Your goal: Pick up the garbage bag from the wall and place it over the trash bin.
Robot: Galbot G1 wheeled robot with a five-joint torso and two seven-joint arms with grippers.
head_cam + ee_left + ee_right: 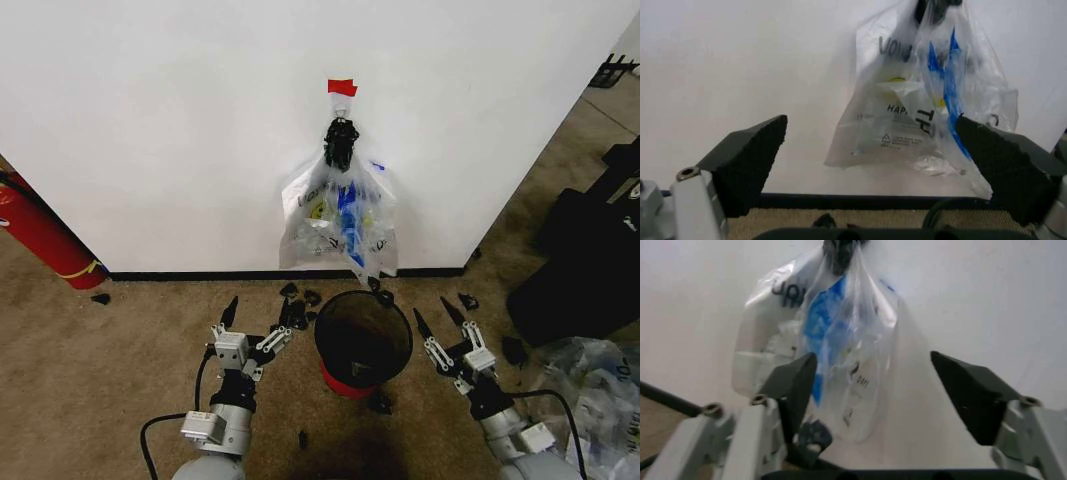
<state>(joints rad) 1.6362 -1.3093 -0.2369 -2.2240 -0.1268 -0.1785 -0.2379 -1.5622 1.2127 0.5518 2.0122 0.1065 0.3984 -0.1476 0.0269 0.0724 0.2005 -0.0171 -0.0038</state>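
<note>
The bag [340,215] hangs flat against the wall [180,130], gathered at its top into a dark knot under a red tape tab [342,87]; its lower edge ends just above the black baseboard [200,274]. Directly below it, at 6 o'clock from the bag, the bin [362,345] stands upright on the carpet [90,370], black with a red base, its mouth open. The left gripper [255,318] hovers low at 9 o'clock from the bin, near its rim but apart from it, jaws spread wide and holding nothing. The right gripper [440,317] sits at 3 o'clock from the bin, likewise spread wide and empty. In the left wrist view the left gripper [873,170] faces the wall with its two dark pads far apart, the bag [920,110] showing between them, well clear of both; black lettering, a yellow patch and blue streaks show through the plastic. In the right wrist view the right gripper [873,390] also points at the bag [833,355], which hangs beyond its parted fingers, partly behind the left one, without touching them. Small black scraps [300,300] lie on the carpet at 11 o'clock from the bin. A red fire extinguisher [40,232] leans by the wall at 9 o'clock from the bag, well apart.
</note>
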